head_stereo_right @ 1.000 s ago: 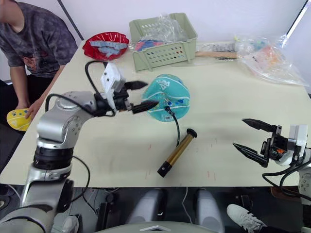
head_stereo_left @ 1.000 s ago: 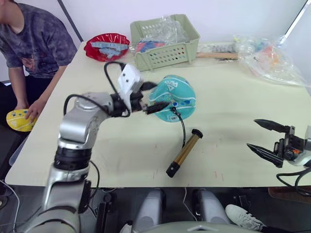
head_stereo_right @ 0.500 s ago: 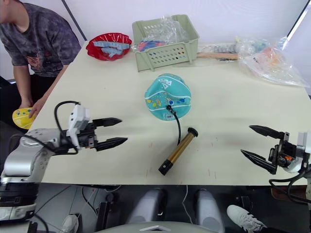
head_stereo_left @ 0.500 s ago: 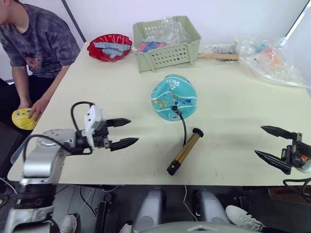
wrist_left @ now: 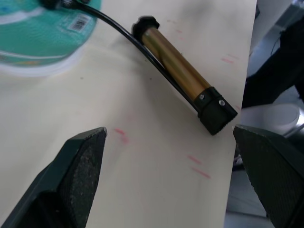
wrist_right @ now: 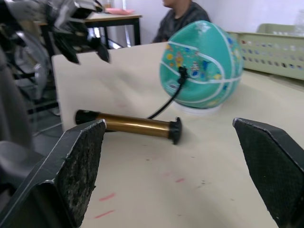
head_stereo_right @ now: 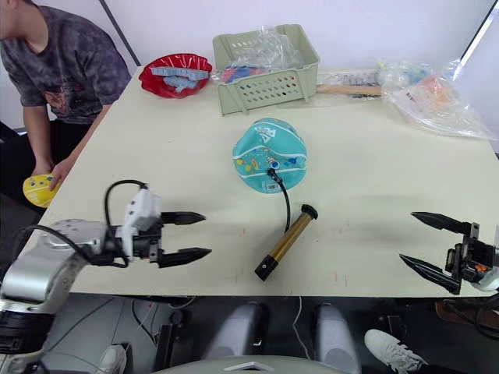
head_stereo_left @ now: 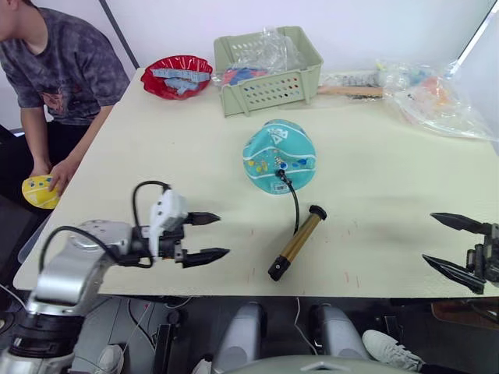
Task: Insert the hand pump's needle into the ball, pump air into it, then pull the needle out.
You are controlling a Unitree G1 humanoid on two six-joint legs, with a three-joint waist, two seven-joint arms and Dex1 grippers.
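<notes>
Two hands, both spread, holding nothing. L hand (head_stereo_left: 204, 237) hovers low over bench (head_stereo_left: 405, 171) near its front edge, well left of pump (head_stereo_left: 295, 244). R hand (head_stereo_right: 433, 247) hangs off bench's front right corner, well apart from everything.

Ball (head_stereo_left: 279, 156) sits mid-bench, just in front of basket (head_stereo_left: 267, 68). Hose (head_stereo_left: 295, 204) runs from pump's near cap up into ball's near side. Needle itself is hidden at the valve, so prob. already inserted, can't confirm depth. Pump lies flat, diagonal, near cap toward the front edge.

Handling, by judgement: ball looks soft, partly squashed, light, so will roll or dent if pushed; steady it w/ one hand from the side, not on the hose. Barrel is smooth metal, stiff, likely slippery and apt to roll; grip mid-barrel across its width, or at a black end cap for better bite. Hose is thin and flexible; tugging it sideways could bend the needle.
</notes>
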